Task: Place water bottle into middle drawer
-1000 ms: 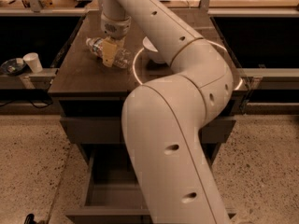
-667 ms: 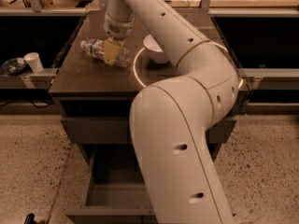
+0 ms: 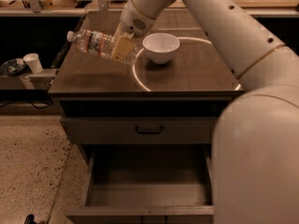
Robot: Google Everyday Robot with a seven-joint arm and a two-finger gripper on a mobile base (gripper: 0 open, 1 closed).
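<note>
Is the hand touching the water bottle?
Touching. Camera view shows the hand, left of the white bowl, clamped around the water bottle near its base.

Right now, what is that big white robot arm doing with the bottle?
The robot's gripper is shut on the water bottle, holding it tilted over the left side of the cabinet top, with the cap pointing left. A white bowl sits on the top just to the right of it. Lower down, the middle drawer is pulled open, and the bottle is not in it yet.
</note>
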